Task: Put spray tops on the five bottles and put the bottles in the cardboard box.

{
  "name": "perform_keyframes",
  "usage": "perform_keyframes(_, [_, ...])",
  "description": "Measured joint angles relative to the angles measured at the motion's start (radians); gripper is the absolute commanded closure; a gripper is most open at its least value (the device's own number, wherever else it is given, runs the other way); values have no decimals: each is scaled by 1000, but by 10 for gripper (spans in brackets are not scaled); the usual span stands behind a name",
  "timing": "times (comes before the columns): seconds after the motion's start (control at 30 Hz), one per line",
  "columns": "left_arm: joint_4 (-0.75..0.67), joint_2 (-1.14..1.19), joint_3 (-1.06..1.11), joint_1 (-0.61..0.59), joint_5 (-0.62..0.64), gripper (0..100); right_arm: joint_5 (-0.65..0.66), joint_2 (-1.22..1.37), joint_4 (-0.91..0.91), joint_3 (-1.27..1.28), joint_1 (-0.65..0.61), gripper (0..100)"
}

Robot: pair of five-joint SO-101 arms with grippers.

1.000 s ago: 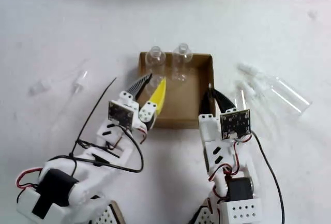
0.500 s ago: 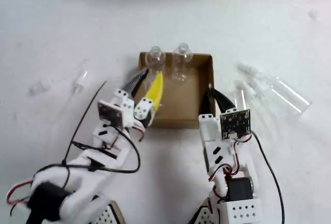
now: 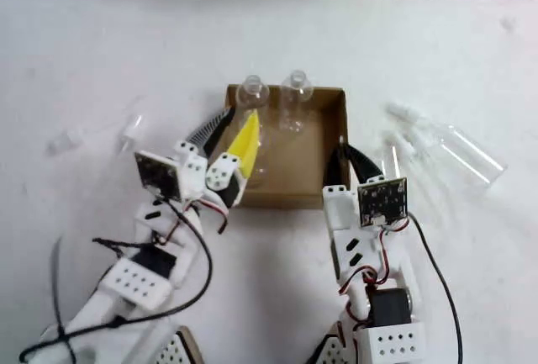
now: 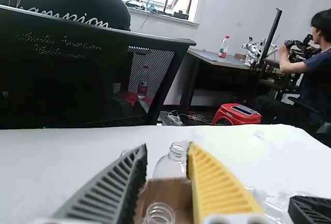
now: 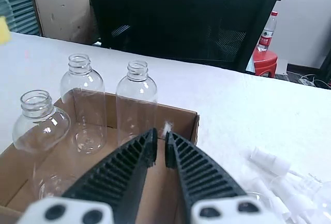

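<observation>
Left gripper (image 3: 241,120) partly open, holding nothing, low over box's (image 3: 313,166) left side, fingers close to bottle necks. Right gripper (image 5: 161,138) nearly closed, empty, at box's right wall. Three bottles (image 5: 83,92) upright in box, uncapped. Tops (image 3: 403,114) loose on table, right of box. Risk: my left fingers swing, topple bottles; bottles stay boxed without tops.
</observation>
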Motion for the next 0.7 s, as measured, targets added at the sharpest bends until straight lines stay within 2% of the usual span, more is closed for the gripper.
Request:
perform_keyframes(0.37, [540,-626,0,-3,3,884,0,0,0,0,0,981])
perform_keyframes(0.47, [721,-778,-23,-46,3,884,0,0,0,0,0,981])
perform_keyframes(0.7, [1109,-867,-224,-167,160,884,0,0,0,0,0,981])
